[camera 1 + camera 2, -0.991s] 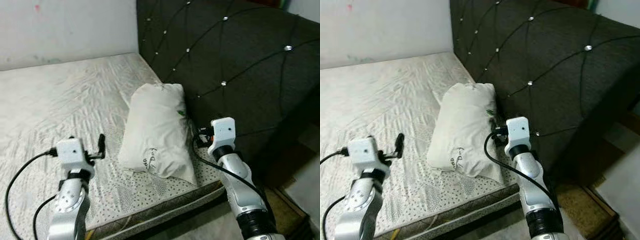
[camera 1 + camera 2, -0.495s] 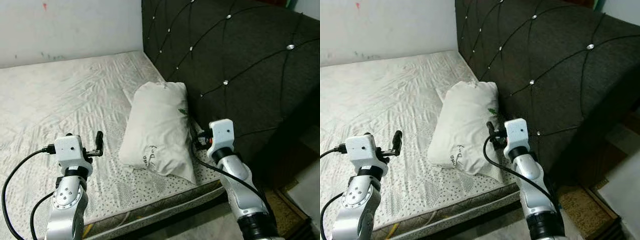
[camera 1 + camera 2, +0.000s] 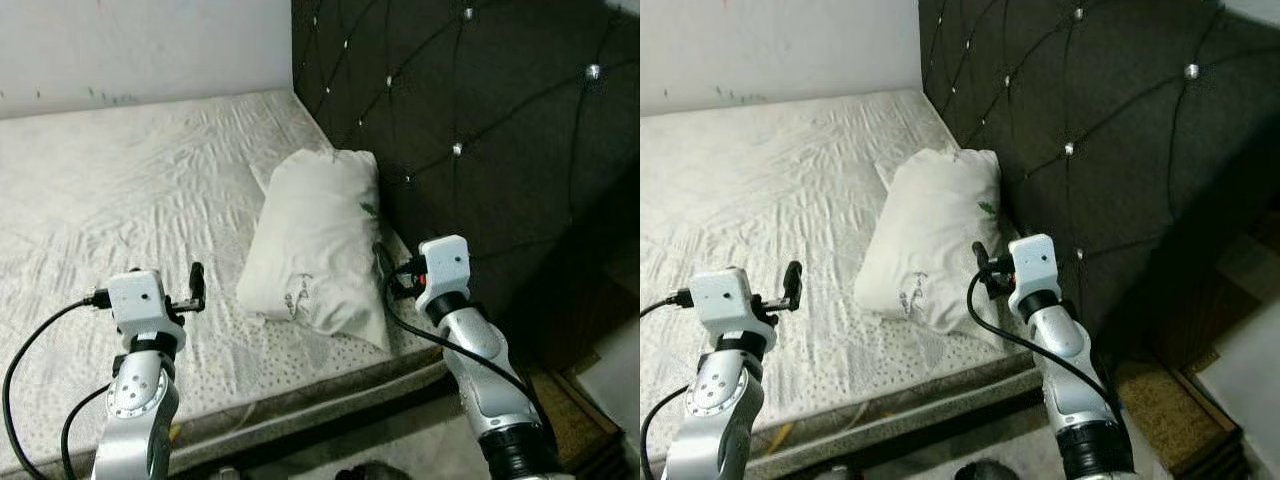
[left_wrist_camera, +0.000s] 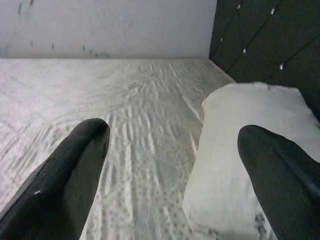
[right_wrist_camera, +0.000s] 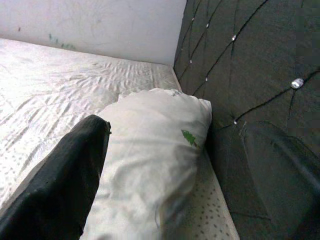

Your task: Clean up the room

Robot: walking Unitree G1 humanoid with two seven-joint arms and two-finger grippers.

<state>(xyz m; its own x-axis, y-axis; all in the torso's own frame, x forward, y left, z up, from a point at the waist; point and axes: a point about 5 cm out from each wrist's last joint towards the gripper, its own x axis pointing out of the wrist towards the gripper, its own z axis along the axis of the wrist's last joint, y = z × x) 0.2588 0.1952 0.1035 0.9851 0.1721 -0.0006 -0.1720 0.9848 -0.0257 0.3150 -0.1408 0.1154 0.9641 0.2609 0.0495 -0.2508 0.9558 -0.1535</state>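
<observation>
A white pillow [image 3: 315, 240] with a small green mark lies on the bare mattress [image 3: 120, 190], leaning against the dark tufted headboard [image 3: 480, 110]. My right gripper [image 3: 386, 272] is open at the pillow's near right corner, in the gap between pillow and headboard; in the right wrist view the pillow [image 5: 150, 150] lies between its spread fingers [image 5: 65, 175]. My left gripper [image 3: 197, 286] is open above the mattress, a short way left of the pillow [image 4: 245, 150], with nothing between its fingers [image 4: 70, 175].
The mattress's front edge [image 3: 300, 400] runs just below both arms. A white wall [image 3: 140, 45] stands behind the bed. To the right of the bed lies a brown mat [image 3: 570, 410] on the floor.
The whole picture has shifted, so the camera moved; more of the bed's front edge and floor shows. Both grippers keep their places relative to the pillow.
</observation>
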